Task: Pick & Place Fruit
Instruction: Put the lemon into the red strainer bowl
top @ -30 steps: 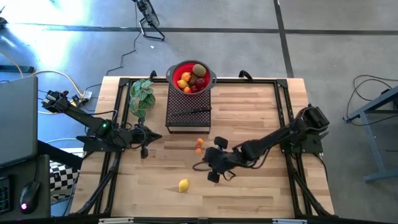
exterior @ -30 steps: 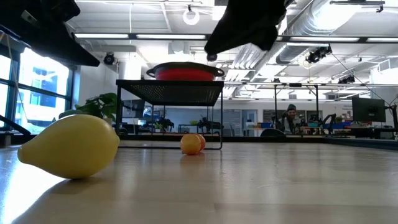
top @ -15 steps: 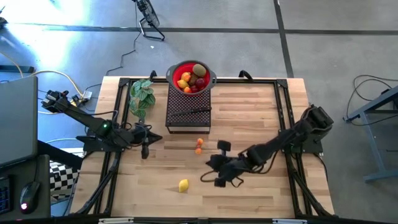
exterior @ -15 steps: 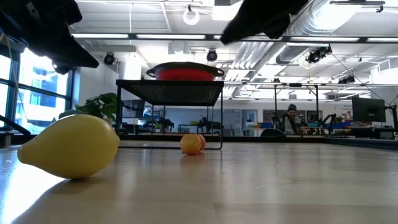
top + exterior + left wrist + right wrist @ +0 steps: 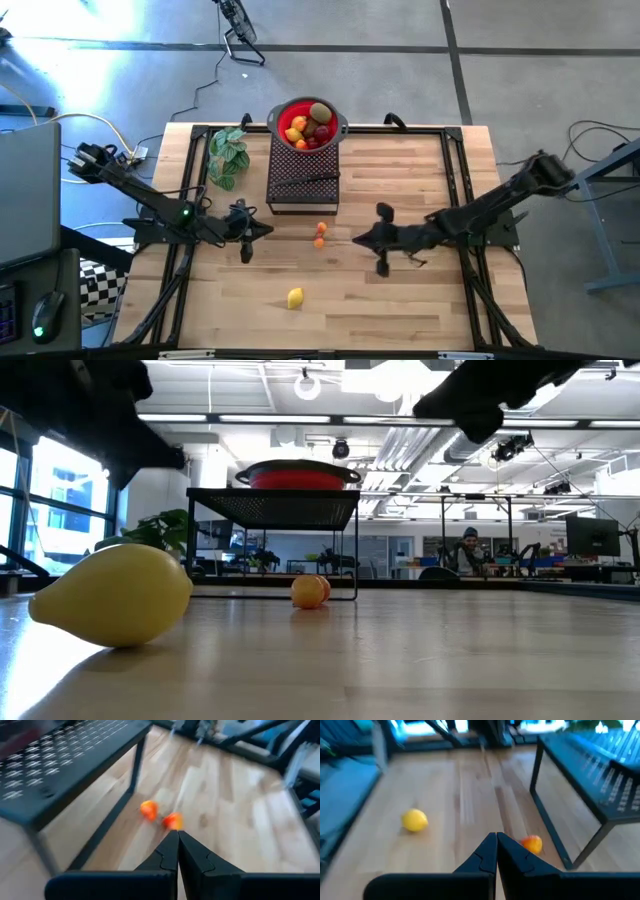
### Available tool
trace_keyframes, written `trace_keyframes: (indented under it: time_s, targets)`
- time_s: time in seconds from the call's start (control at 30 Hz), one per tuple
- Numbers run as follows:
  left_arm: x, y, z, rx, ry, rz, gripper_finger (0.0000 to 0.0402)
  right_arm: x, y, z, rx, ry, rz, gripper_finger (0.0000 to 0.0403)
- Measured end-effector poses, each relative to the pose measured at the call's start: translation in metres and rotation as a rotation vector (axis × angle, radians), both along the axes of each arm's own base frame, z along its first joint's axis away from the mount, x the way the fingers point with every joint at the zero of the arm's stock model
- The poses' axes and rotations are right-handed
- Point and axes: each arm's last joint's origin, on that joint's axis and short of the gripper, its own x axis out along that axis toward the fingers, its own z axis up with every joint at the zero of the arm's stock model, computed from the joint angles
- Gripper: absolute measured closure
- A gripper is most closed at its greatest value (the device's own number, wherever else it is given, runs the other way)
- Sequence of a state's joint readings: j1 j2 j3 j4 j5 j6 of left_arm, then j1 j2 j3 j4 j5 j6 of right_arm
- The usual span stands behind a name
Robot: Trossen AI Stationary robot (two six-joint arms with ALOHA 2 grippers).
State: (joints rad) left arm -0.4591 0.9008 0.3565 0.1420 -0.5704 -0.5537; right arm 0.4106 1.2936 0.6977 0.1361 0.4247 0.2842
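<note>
Left gripper (image 5: pixel 246 240) shut, empty, at nine o'clock of two orange fruits (image 5: pixel 320 234). Lemon (image 5: pixel 295 297) at six o'clock of those: probably light, hard, slick; best pinched across the middle. Right gripper (image 5: pixel 382 251) shut, empty, at three o'clock.

Left arm: stretched well above the table from the left edge toward the middle.
Left tool (image 5: pixel 247 235): fingers pressed together, empty.
Right arm: reaching in from the right.
Right tool (image 5: pixel 360 240): fingers together, empty.
</note>
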Motion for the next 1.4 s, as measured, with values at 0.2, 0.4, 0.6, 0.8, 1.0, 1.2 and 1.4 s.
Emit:
trace_keyframes:
  time_s: [0.2, 0.4, 0.6, 0.8, 1.0, 1.2, 1.4]
  targets:
    - [0.01, -0.007, 0.008, -0.07, -0.099, -0.049, 0.0398, -0.036, -0.023, 0.001, -0.024, -0.165, 0.066, 0.04]
    - [0.018, -0.02, 0.029, -0.099, -0.163, -0.108, 0.0398, -0.057, -0.047, -0.001, -0.069, -0.283, 0.12, 0.0401]
    - [0.034, -0.045, 0.047, -0.028, -0.168, -0.152, 0.0398, -0.07, -0.067, -0.006, 0.022, -0.319, 0.238, 0.0401]
    - [0.044, -0.058, 0.056, 0.016, -0.158, -0.185, 0.0398, -0.075, -0.073, -0.006, 0.068, -0.327, 0.223, 0.0401]
    - [0.054, -0.064, 0.053, 0.001, -0.098, -0.172, 0.0398, -0.078, -0.073, -0.003, 0.079, -0.341, 0.219, 0.0401]
    - [0.069, -0.083, 0.049, -0.001, -0.061, -0.198, 0.0398, -0.078, -0.073, -0.003, 0.125, -0.341, 0.207, 0.0401]
    - [0.087, -0.106, 0.061, 0.008, 0.005, -0.163, 0.0398, -0.078, -0.073, -0.003, 0.155, -0.334, 0.207, 0.0401]
